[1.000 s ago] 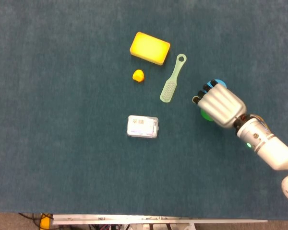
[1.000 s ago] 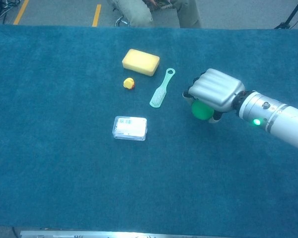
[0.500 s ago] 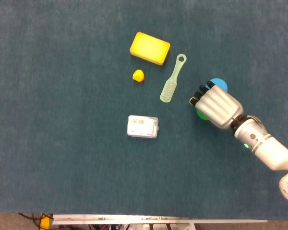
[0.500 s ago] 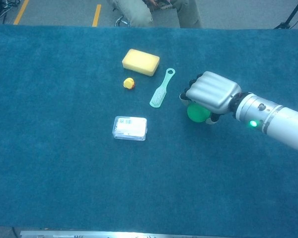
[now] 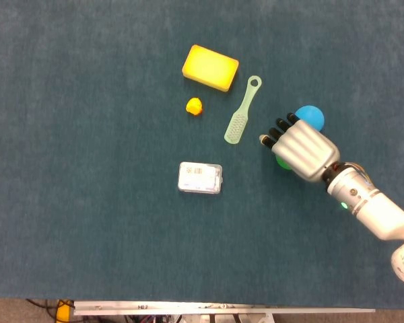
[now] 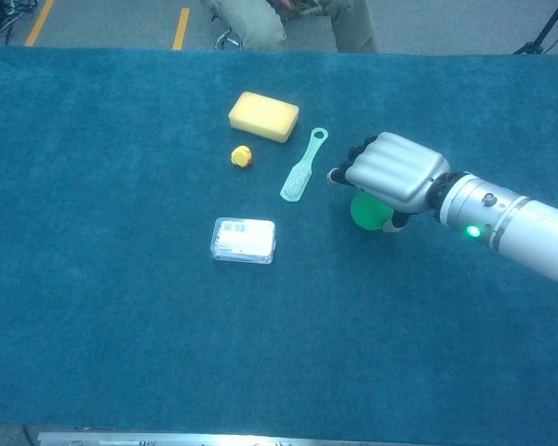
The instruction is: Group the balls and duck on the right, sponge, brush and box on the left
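Teal carpeted table [image 6: 121, 353] under even light, edged below by a metal rail [image 5: 222, 310], with grey floor [image 6: 102, 23] marked by yellow lines [image 6: 180, 28] beyond its far edge.

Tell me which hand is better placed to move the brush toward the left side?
The right hand. It is the only hand in view, and its fingertips are close beside the brush, over the green ball. The left hand appears in neither view, so nothing shows it near the brush.
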Available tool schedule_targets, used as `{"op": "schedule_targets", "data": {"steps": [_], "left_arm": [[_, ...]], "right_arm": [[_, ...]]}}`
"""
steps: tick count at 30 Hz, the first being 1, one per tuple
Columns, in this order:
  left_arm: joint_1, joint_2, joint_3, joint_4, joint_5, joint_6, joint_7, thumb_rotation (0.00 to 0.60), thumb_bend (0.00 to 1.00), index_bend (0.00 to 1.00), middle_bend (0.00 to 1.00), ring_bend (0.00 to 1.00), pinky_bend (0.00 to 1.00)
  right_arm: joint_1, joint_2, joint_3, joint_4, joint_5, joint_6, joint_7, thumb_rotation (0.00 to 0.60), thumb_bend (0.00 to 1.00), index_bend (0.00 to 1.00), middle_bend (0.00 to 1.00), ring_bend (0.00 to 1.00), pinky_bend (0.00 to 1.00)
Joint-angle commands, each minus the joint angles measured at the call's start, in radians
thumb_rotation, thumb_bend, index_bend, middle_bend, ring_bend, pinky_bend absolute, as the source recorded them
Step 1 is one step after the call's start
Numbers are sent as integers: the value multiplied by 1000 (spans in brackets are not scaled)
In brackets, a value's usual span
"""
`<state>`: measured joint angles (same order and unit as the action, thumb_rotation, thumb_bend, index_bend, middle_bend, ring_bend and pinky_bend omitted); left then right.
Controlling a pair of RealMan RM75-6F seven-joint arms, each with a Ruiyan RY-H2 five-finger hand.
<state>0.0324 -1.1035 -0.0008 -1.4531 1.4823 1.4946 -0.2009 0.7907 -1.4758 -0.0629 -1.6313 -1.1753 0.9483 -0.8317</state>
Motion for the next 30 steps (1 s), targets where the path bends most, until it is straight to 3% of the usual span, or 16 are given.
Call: {"op": "schedule_targets", "data": {"steps": [1, 15, 22, 30], "left_arm": [[0, 1, 0, -1, 0, 0, 1, 600, 246, 139, 186, 202, 34], [-10, 27, -5, -23, 7, 2, 22, 600, 246, 139, 186, 202, 34], [-21, 48, 0, -49, 30, 1, 41, 600, 246, 139, 186, 202, 34], [-42, 76, 12, -90, 77, -2, 61, 600, 246, 139, 186, 202, 34]], "right_arm": [[-2, 3, 5, -5, -4, 3, 5, 600, 78, 248, 355, 235, 276], [-2, 61, 36, -126, -43, -23, 129, 600, 78, 248, 355, 234, 276], [17, 71, 50, -165, -75, -31, 116, 600, 75, 248, 349, 231, 276], [37, 17, 68, -140, -91, -32, 75, 600, 25, 247, 327, 219, 277]]}}
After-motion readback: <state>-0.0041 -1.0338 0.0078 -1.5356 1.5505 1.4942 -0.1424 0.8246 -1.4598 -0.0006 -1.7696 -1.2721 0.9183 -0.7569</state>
